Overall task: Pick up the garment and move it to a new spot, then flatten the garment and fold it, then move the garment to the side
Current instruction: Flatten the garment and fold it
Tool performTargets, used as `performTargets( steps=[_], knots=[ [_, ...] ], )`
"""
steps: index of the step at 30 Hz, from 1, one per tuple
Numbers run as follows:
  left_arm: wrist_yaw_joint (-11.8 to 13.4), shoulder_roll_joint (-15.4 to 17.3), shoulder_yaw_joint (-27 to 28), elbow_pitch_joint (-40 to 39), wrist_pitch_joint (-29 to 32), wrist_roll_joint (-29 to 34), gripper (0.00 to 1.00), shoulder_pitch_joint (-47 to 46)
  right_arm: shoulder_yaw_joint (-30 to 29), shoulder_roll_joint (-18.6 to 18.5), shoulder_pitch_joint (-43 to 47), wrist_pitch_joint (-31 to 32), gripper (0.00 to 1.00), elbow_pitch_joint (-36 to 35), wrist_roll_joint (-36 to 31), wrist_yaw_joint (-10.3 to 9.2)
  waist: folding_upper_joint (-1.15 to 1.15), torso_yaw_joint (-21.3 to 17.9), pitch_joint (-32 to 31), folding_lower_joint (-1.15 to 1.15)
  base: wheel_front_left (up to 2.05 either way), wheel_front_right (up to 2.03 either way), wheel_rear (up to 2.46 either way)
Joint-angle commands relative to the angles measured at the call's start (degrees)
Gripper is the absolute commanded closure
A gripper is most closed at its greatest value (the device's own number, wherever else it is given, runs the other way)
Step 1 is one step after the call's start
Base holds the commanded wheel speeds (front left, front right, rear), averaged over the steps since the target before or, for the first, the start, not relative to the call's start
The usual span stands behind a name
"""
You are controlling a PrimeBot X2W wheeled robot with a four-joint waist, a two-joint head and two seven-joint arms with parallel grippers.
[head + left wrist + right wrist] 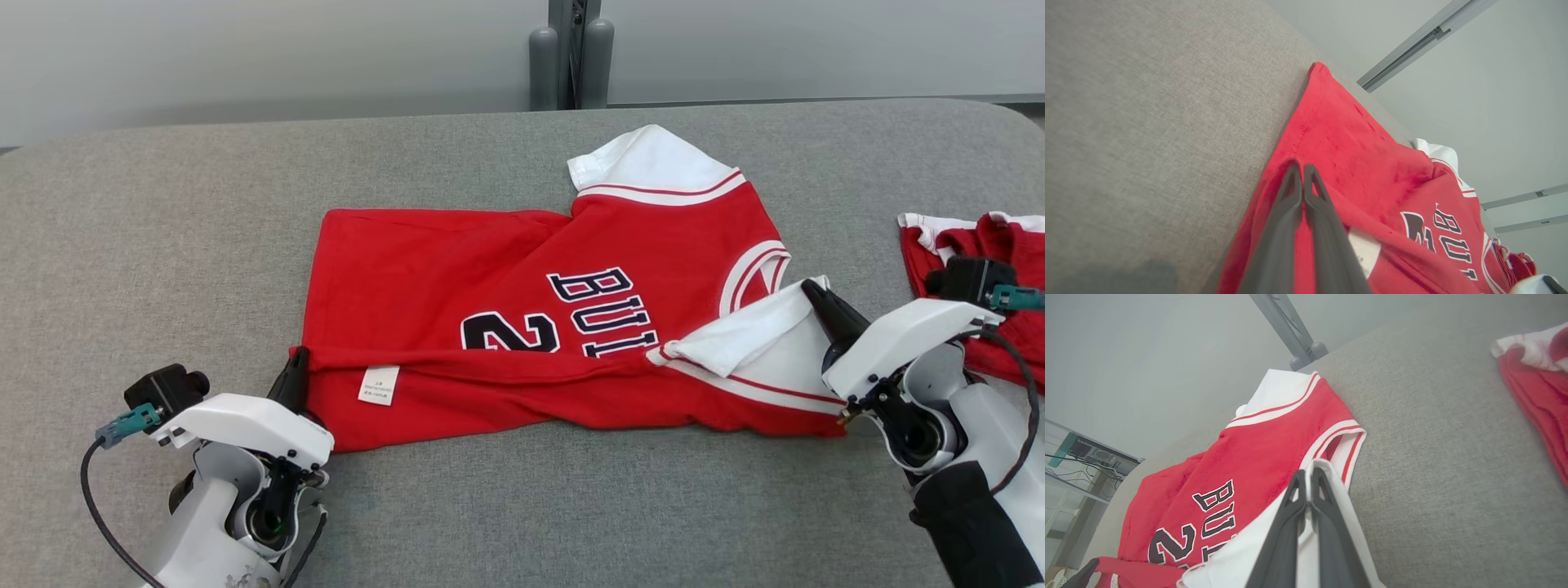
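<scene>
jersey: spread across the middle of the frame on the grey counter, lettering up; near edge is folded over, white tag is exposed.
left claw: seen at lower left of the frame, pressed together, folded hem corner pinched at the jersey's left edge.
right claw: seen at right of the frame, pressed together, white sleeve pinched and lifted over the red body.
other sleeve: laid flat, upper middle.
second red garment: bunched at the right edge, apart from the jersey.
</scene>
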Motion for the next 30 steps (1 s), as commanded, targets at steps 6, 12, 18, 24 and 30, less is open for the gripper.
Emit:
performTargets(
  steps=[6,12,18,24,30],
  knots=[
    [-1.7,-0.1,-0.8,2.1,-0.5,1.2,0.62,-2.8,1.4,0.8,-5.3,-2.9,0.02,4.8,1.1,0.00,0.00,0.0,0.4,0.00,0.00,0.00,0.00],
    [-3.1,0.8,-2.1,0.6,-2.3,2.8,0.00,-2.2,2.1,0.4,-8.1,-7.8,0.00,7.0,3.1,0.00,0.00,0.6,0.0,0.00,0.00,0.00,0.00],
    [-3.1,2.2,-2.2,-3.0,-4.0,3.6,0.00,0.4,3.0,-1.2,-6.9,-10.2,0.00,4.9,5.2,0.00,0.00,0.8,-0.9,0.00,0.00,0.00,0.00],
    [-1.1,4.0,-1.9,-9.0,-4.8,4.1,0.00,5.4,3.8,-4.1,-3.0,-13.2,0.00,1.0,7.7,0.00,0.00,0.6,-2.5,0.00,0.00,0.00,0.00],
    [1.8,5.1,-1.5,-15.4,-4.8,3.6,0.00,11.2,4.2,-6.2,2.6,-16.1,0.00,-2.6,8.8,0.00,0.00,0.2,-3.9,0.00,0.00,0.00,0.00]
  ],
)
